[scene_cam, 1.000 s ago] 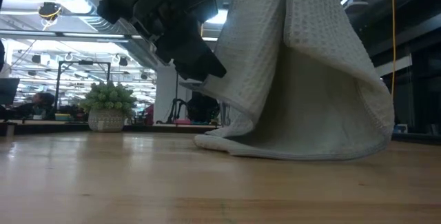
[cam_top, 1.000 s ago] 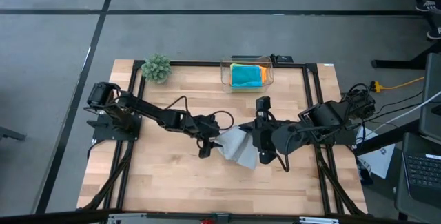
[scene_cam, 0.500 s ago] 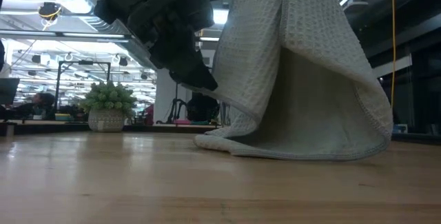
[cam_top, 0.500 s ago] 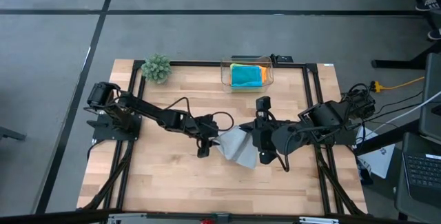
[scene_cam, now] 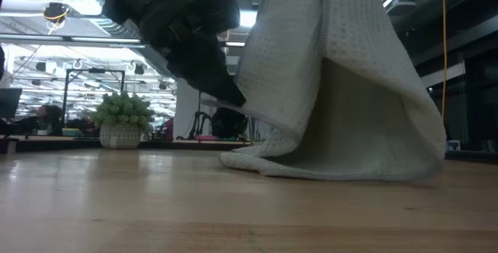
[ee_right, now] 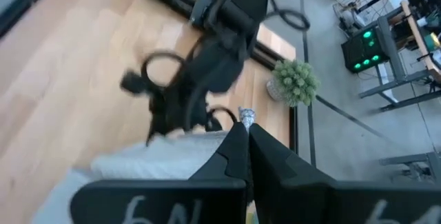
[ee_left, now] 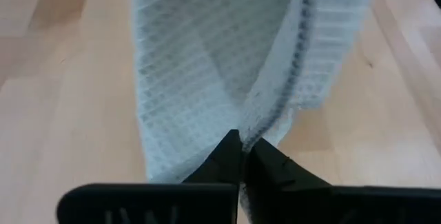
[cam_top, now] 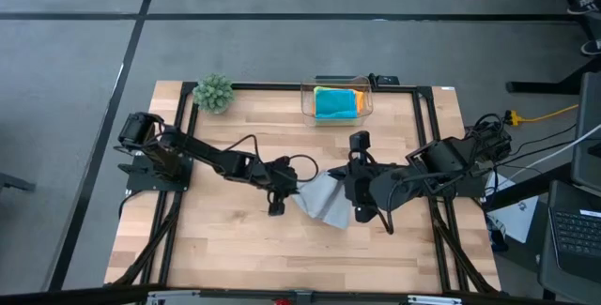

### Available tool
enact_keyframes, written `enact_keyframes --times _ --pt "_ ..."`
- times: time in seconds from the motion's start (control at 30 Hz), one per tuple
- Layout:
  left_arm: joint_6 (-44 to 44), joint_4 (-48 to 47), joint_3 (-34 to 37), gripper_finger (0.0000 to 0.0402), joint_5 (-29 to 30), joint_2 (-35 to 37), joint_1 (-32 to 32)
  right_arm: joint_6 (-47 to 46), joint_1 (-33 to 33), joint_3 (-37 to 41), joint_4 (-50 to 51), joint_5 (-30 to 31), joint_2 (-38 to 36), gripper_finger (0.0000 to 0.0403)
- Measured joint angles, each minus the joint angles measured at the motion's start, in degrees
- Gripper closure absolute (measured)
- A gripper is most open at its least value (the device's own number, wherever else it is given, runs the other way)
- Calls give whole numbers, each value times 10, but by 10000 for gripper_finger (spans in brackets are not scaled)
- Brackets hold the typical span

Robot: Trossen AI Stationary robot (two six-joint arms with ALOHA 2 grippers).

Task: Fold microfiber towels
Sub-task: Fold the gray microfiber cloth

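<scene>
No readable text, labels, brands or numbers in view except the characters marked on the right gripper's fingers.

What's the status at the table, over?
Left gripper shut on grey towel edge. Right gripper shut on grey towel, holding it up; lower hem on table. Nothing in the way.

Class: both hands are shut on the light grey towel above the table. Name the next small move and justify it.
Probably the left hand should draw its pinched edge sideways, away from the right hand. The light grey towel hangs bunched from both hands, its lower folds crumpled on the table, so it needs spreading before any fold.
</scene>
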State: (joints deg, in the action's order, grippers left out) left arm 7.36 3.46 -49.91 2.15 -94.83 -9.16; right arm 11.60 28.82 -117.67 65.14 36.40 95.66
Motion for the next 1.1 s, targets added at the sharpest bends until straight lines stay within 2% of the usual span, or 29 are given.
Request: enact_keyframes --times 0.1,0.23,0.37,0.47,0.63,0.73,0.9,1.1 --pt "-3 0 0 400 10 0 -15 -7 0 0 39 0 0 400" --pt "0 -1 -1 401 45 0 -39 -73 0 0 55 1 0 400" --pt "1 -82 -47 401 74 11 -59 -79 1 0 80 5 -2 400" --pt "13 -223 -132 401 123 30 -69 -87 2 0 113 9 -5 400" --pt "15 -510 -331 401 219 33 -77 -174 9 0 223 53 -13 401" --pt "15 -614 -445 401 250 35 -71 -205 18 0 246 80 -24 401" --pt "15 -751 -619 401 294 35 -49 -181 27 0 245 96 -52 401" --pt "45 -882 -755 401 344 35 -31 -191 21 0 247 150 -88 398"
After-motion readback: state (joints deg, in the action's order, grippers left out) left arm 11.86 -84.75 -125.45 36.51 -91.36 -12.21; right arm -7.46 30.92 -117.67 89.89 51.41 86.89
